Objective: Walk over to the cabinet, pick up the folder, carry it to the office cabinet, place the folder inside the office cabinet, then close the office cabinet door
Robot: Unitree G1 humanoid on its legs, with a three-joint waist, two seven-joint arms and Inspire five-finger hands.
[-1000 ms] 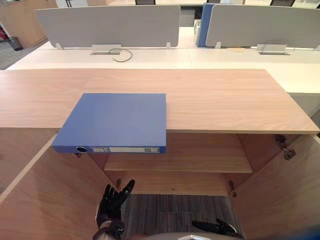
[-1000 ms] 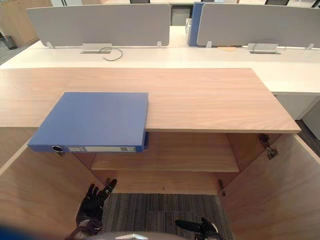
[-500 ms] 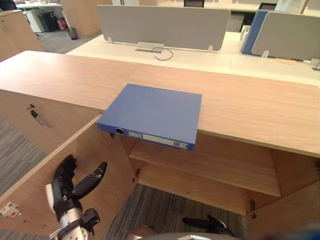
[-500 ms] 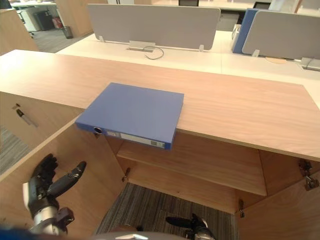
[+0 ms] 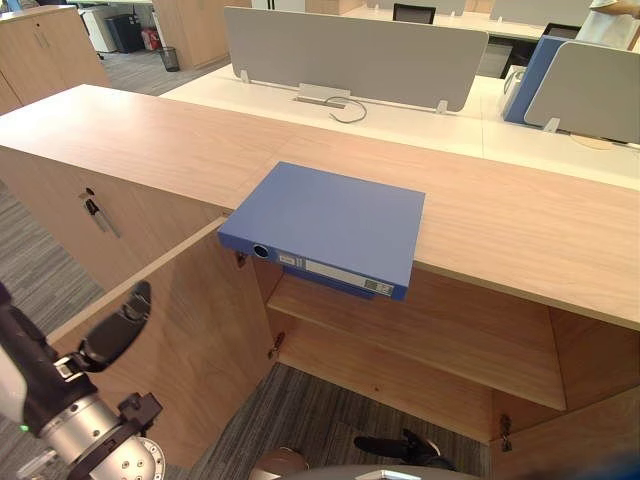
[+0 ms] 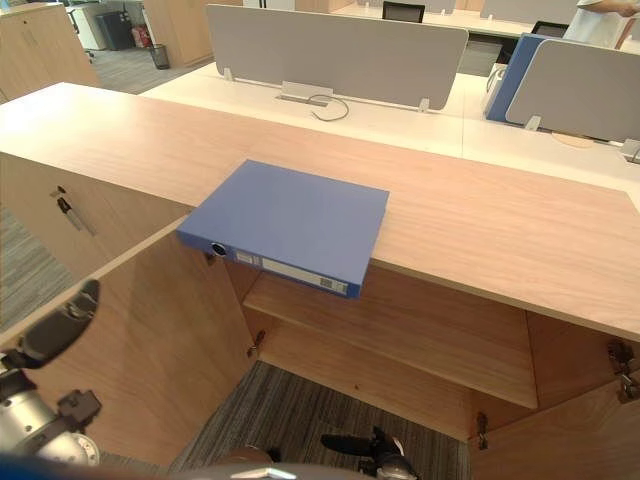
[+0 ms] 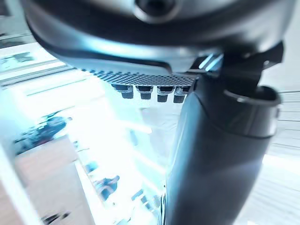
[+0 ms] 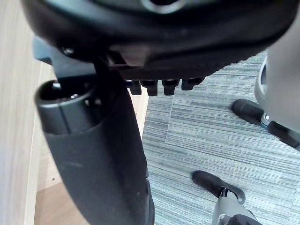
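Note:
The blue folder point(image 5: 325, 222) lies flat on the wooden cabinet top point(image 5: 520, 220), its spine end hanging over the front edge above the open compartment. Below it the cabinet stands open, with a shelf point(image 5: 430, 330) inside and the left door point(image 5: 190, 330) swung out. My left hand point(image 5: 113, 337) is raised at the lower left, in front of that door and well below the folder, fingers straight and holding nothing; its thumb point(image 7: 215, 154) looks straight in the left wrist view. My right hand point(image 5: 400, 447) hangs low over the carpet, open and empty, with its thumb point(image 8: 103, 154) extended.
The right door point(image 6: 570, 440) is open at the lower right. A closed neighbouring cabinet with a handle point(image 5: 100, 212) stands to the left. Behind the cabinet are white desks with grey dividers point(image 5: 350, 55) and an upright blue binder point(image 5: 528, 75). Grey carpet point(image 5: 320, 420) covers the floor.
The camera has swung, so the whole scene shifted. My left hand has risen from near the floor to beside the open left door. The folder stays where it was.

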